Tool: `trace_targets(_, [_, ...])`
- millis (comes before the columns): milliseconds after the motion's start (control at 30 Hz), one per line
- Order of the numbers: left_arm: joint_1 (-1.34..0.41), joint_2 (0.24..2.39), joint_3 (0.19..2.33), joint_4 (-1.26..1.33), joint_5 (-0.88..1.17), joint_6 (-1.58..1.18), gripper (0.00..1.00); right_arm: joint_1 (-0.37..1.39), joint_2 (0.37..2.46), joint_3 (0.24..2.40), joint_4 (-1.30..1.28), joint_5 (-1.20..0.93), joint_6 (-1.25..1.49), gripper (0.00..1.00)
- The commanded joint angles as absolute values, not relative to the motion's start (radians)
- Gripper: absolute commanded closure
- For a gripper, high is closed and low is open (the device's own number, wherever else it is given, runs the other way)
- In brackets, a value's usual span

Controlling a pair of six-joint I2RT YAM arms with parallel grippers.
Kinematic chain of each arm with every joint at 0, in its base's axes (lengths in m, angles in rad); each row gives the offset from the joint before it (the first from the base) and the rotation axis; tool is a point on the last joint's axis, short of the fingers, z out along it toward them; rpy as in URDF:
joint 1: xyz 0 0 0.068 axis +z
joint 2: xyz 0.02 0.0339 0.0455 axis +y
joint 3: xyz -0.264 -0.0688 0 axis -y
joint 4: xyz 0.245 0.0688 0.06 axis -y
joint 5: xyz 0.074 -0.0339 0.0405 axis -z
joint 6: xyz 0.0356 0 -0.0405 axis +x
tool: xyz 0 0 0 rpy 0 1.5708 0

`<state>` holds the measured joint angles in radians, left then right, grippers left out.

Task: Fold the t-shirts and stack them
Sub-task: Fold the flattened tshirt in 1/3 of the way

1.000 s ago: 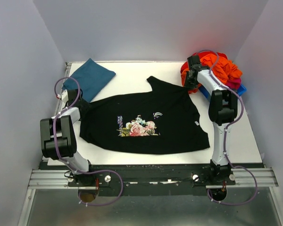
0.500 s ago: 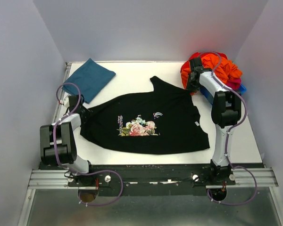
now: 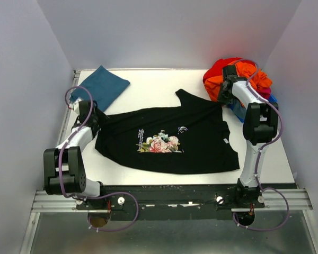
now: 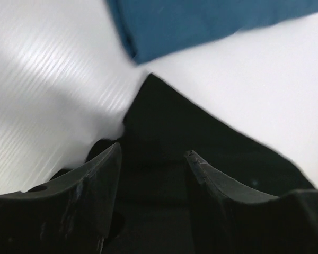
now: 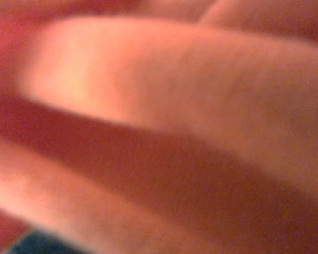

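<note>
The black t-shirt [image 3: 196, 143] with its floral print lies spread across the white table [image 3: 153, 84]. The teal-blue shirt [image 3: 100, 87] rests folded at the far left corner. My left gripper [image 3: 99, 117] stands open at the black shirt's far hem corner. In the left wrist view its fingers [image 4: 103, 174] straddle the black cloth [image 4: 201, 132] without pinching it, and the teal shirt [image 4: 201, 21] lies just beyond. My right gripper [image 3: 226, 92] is shut at the shirt's far right shoulder, pressed against the orange pile. The right wrist view shows only blurred orange cloth [image 5: 159, 106].
A heap of orange, red and pink clothes [image 3: 238, 76] sits at the far right corner over something blue [image 3: 233, 110]. White walls close in the table on three sides. The arm bases stand on the rail at the near edge.
The left gripper shut on the hem corner, then opened again and shifted slightly farther back. The right gripper moved right toward the pile, and the whole black shirt slid right with it.
</note>
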<state>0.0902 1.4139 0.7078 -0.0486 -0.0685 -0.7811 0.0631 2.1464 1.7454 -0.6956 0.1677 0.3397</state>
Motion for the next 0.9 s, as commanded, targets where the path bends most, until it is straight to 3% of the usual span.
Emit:
trace_targets(0, [0.091, 1.482, 0.860, -0.026, -0.095, -0.749, 0.37, 0.057, 2.121, 1.769, -0.684, 0.175, 0.339, 0.99])
trace_targets(367, [0.091, 1.755, 1.046, -0.084, -0.049, -0.675, 0.40, 0.057, 2.131, 1.773, -0.680, 0.156, 0.337, 0.99])
trace_targets(867, [0.069, 1.933, 1.210, -0.198, -0.117, -0.667, 0.42, 0.057, 2.134, 1.763, -0.673, 0.155, 0.336, 0.99])
